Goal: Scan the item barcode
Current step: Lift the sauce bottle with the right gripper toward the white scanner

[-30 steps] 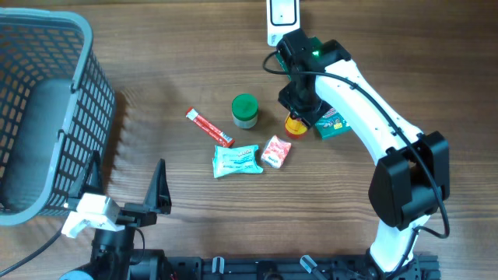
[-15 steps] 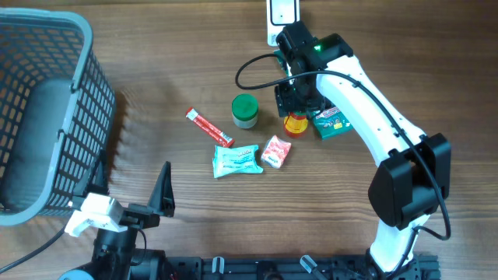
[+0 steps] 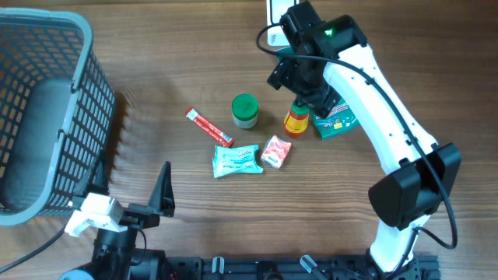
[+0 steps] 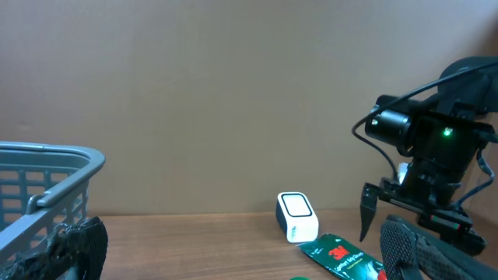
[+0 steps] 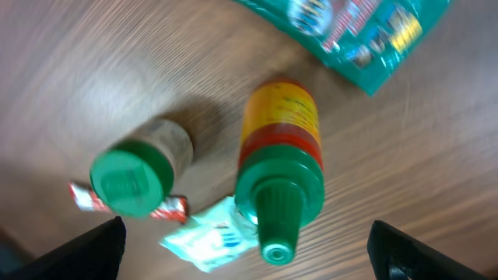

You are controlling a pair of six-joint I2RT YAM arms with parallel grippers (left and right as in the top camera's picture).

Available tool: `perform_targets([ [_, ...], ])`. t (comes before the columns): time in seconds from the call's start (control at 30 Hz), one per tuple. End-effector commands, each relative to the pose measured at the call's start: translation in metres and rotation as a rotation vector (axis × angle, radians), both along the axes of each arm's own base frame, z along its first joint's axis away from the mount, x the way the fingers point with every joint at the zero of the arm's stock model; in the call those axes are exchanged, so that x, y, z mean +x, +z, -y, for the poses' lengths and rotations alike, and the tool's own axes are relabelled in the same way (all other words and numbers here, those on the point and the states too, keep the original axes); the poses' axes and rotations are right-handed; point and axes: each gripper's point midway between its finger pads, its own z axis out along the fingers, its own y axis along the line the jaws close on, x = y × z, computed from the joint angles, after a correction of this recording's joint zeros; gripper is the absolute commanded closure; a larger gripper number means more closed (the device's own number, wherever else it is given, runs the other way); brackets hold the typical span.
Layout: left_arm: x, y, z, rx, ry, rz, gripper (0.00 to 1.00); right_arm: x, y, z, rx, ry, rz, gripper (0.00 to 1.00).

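Observation:
A yellow and red bottle [image 3: 296, 121] with a green cap stands upright on the wooden table, next to a green packet [image 3: 338, 121]. My right gripper [image 3: 299, 89] hangs open just above and behind the bottle, touching nothing. In the right wrist view the bottle [image 5: 280, 148] stands free between the wide-apart fingertips [image 5: 97, 249]. The white scanner [image 3: 273, 17] sits at the table's far edge and shows again in the left wrist view as the scanner [image 4: 297, 218]. My left gripper [image 3: 128, 183] is open and empty near the front left.
A grey basket [image 3: 47, 47] fills the left side. A green-lidded jar [image 3: 245, 111], a red stick sachet [image 3: 208, 127], a pale blue packet [image 3: 236, 159] and a pink packet [image 3: 275, 152] lie mid-table. The left wrist view shows the right arm [image 4: 436, 155] over the green packet [image 4: 342, 257].
My right gripper has opened wide, let go of the bottle and drawn up and back from it. The bottle now stands alone. The left arm has barely moved.

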Motion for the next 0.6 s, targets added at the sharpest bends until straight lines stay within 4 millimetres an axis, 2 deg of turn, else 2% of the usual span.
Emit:
perform_targets([
  [0.0,-0.002,0.0,0.001,-0.009,-0.008,0.005,0.0,-0.01,-0.021,0.006,-0.012,-0.35,-0.088,0.0],
  [0.2,-0.002,0.0,0.001,-0.009,-0.008,0.005,0.0,-0.004,-0.056,0.008,-0.051,-0.407,-0.103,0.01],
  [0.37,-0.002,0.0,0.001,-0.009,-0.008,0.005,0.0,-0.005,-0.081,0.009,-0.08,-0.405,-0.138,0.11],
  [0.47,-0.002,0.0,0.001,-0.009,-0.008,0.005,0.0,-0.008,-0.094,0.012,-0.105,-0.405,-0.157,0.22],
  [0.57,-0.002,0.0,0.001,-0.009,-0.008,0.005,0.0,-0.009,-0.098,0.012,-0.11,-0.351,-0.163,0.41],
])
